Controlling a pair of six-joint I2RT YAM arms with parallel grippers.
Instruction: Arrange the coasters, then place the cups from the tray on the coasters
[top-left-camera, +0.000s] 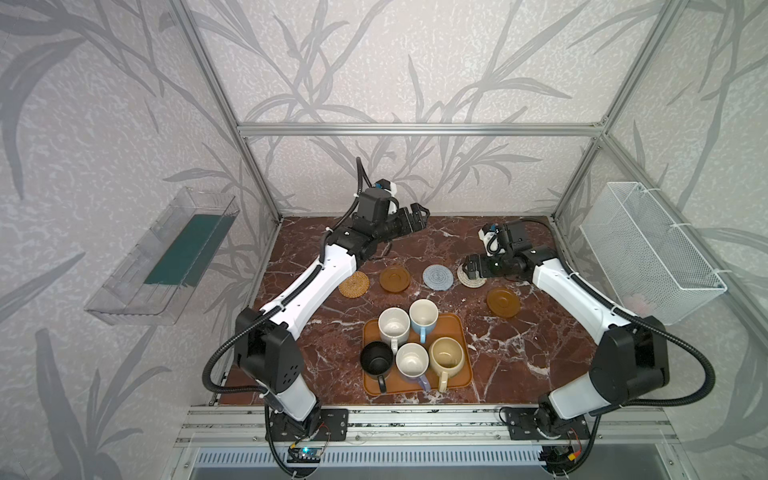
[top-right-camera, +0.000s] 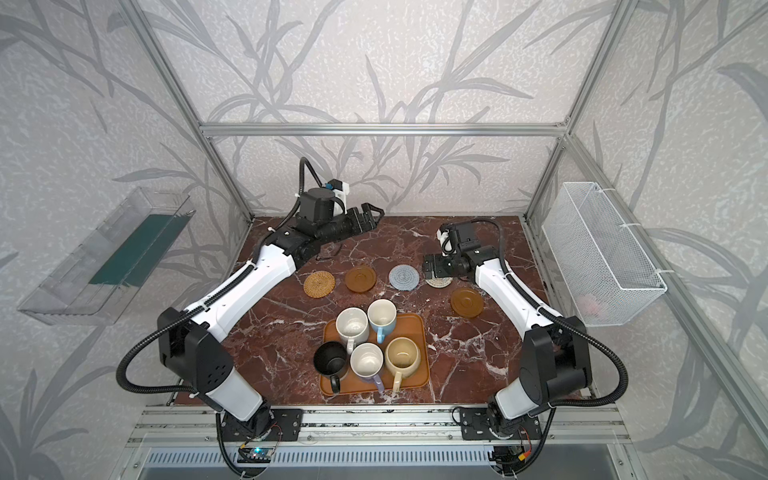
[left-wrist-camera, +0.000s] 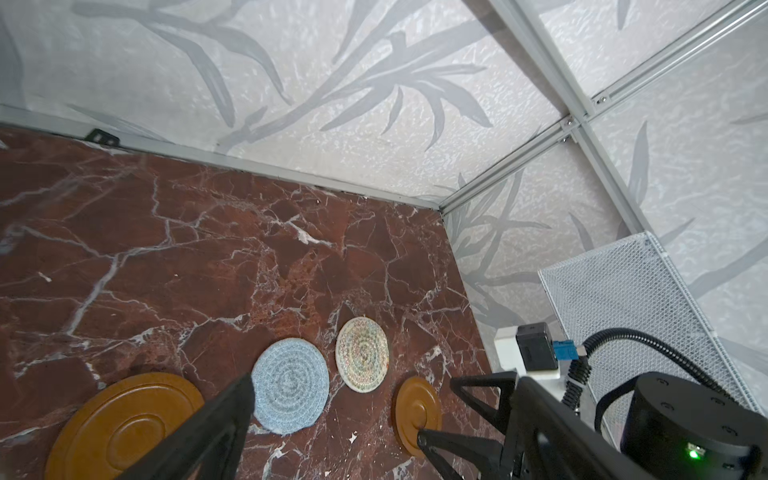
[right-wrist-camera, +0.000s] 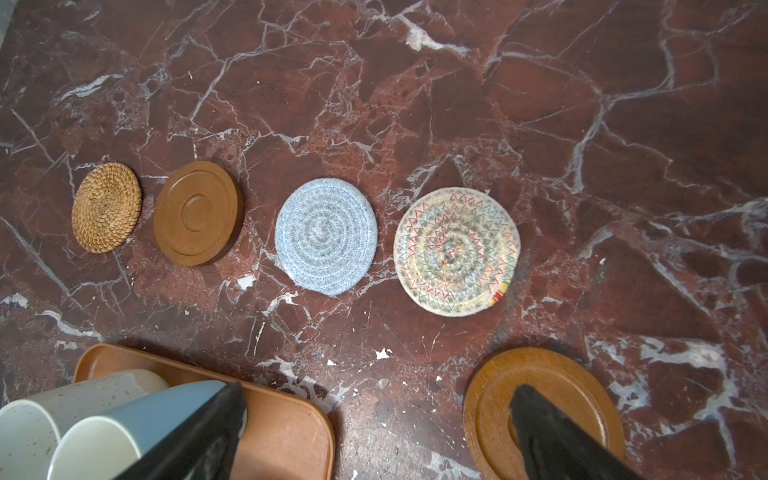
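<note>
Both end effectors spread wide

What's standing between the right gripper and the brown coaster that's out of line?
Nothing visible. The right gripper hangs open near the cream coaster. The stray brown coaster lies flat on the table, apart from the cream coaster and the tray.

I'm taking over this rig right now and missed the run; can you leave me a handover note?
Grippers: left gripper open, empty, raised near the back wall; right gripper open, empty, by the cream woven coaster.
Coasters: tan rattan coaster, brown coaster, grey-blue coaster and the cream one form a row; second brown coaster lies apart, nearer the tray.
All five cups stand on the tray.
Done: four coasters in line. Left: align the fifth, then move each cup onto a coaster.
</note>
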